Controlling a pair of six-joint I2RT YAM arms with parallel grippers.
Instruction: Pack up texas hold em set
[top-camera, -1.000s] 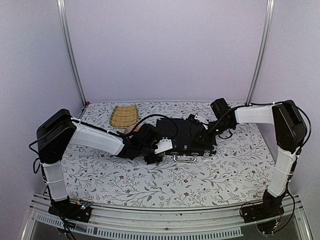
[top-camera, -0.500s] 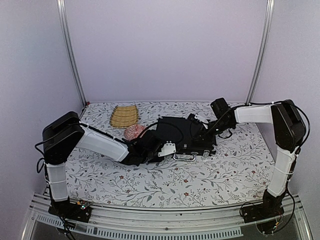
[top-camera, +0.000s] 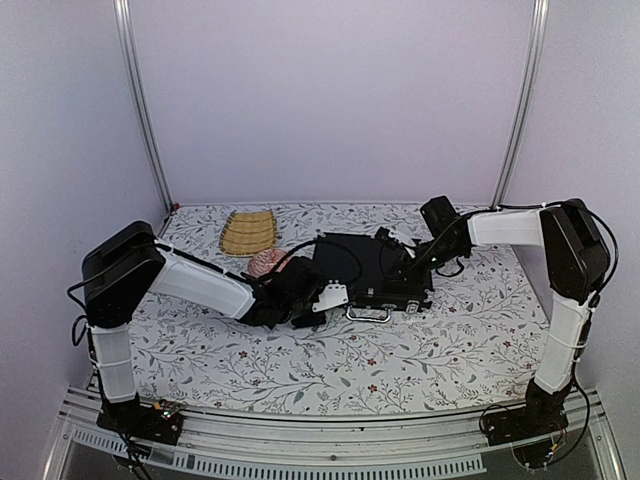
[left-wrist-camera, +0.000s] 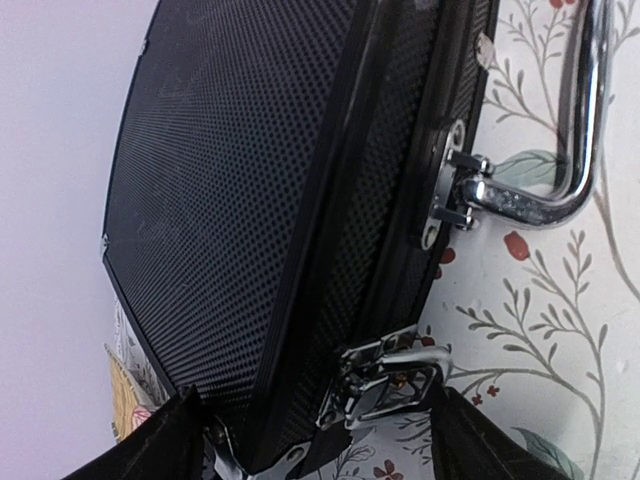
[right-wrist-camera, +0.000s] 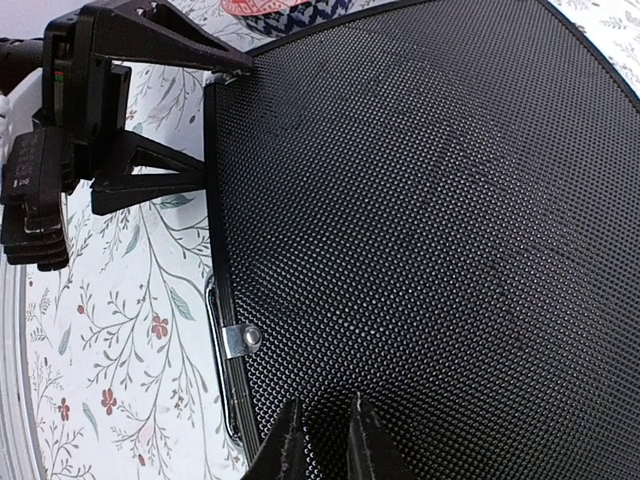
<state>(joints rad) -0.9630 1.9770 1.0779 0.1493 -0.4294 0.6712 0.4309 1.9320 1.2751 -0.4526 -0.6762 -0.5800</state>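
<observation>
The black briefcase (top-camera: 365, 278) lay flat and closed around the middle of the bench (top-camera: 420, 360), lid up. Its silver handle (top-camera: 368, 316) was on the near side, lying against the flowered cover.

The left arm reached in low from the left. The left fingers (left-wrist-camera: 165, 445) stood at the case's near left corner, spread wide and holding nothing. One sat on either side of the silver latch (left-wrist-camera: 385, 385) on the near edge. Whether either finger touched the case could not be told, nor whether that latch was fastened.

The right arm came in from the far right, over the lid. The right fingers (right-wrist-camera: 285, 445) were drawn close together with nothing between them, their tips down at the dimpled lid, right of its middle.

A pink-red patterned bowl (top-camera: 265, 262) sat just left of the case, on the far side of the left arm. A tan slatted mat (top-camera: 248, 232) lay farther left, toward the far edge and apart from the case.
</observation>
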